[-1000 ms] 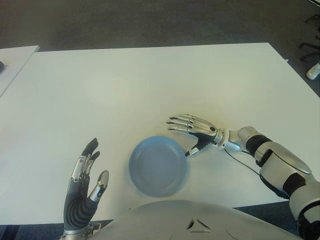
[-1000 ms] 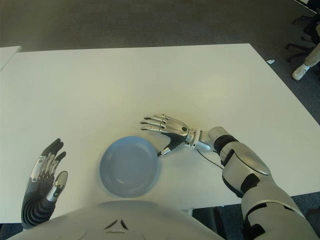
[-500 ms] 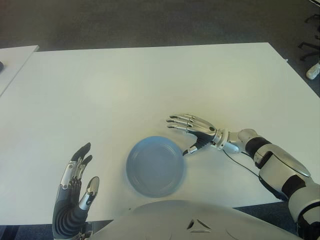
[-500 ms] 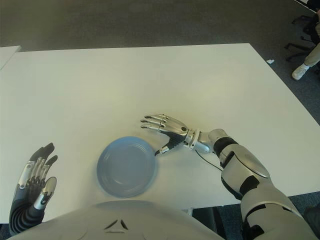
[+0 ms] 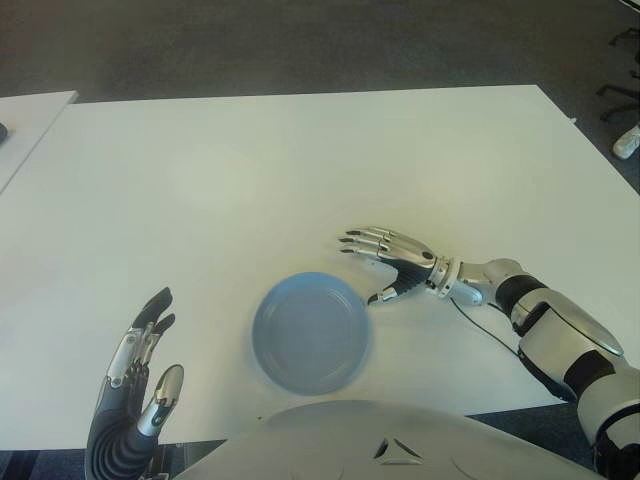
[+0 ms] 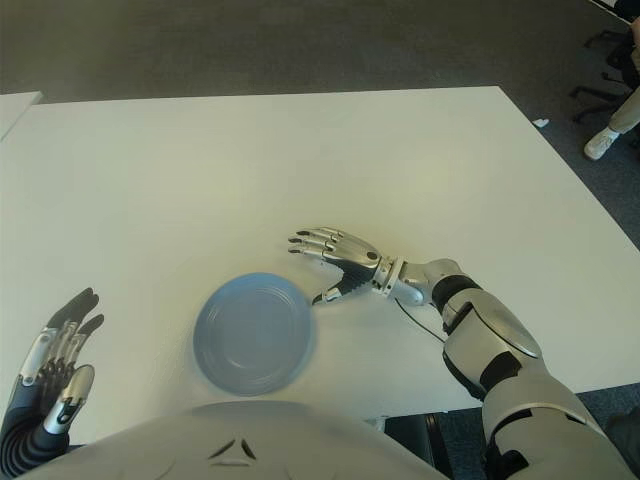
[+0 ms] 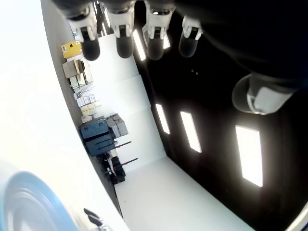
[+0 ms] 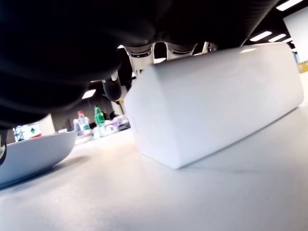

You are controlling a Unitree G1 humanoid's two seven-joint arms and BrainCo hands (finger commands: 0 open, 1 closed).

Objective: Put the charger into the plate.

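Under the right hand (image 5: 395, 256), a smooth white boxy charger (image 8: 211, 103).

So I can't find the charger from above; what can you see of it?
The charger shows only in the right wrist view: a plain white, smooth, plastic-looking block with rounded edges, lying flat on the white table under the right robot hand, whose fingers extend over it, not closed. The blue plate is beside it, apart.

This looks like an office or meeting room: a large plain white table (image 5: 300, 160) stands on dark grey carpet (image 5: 300, 45). Wheeled chair bases (image 5: 622, 95) show at the far right, and long ceiling light panels (image 7: 249, 156) glow overhead.
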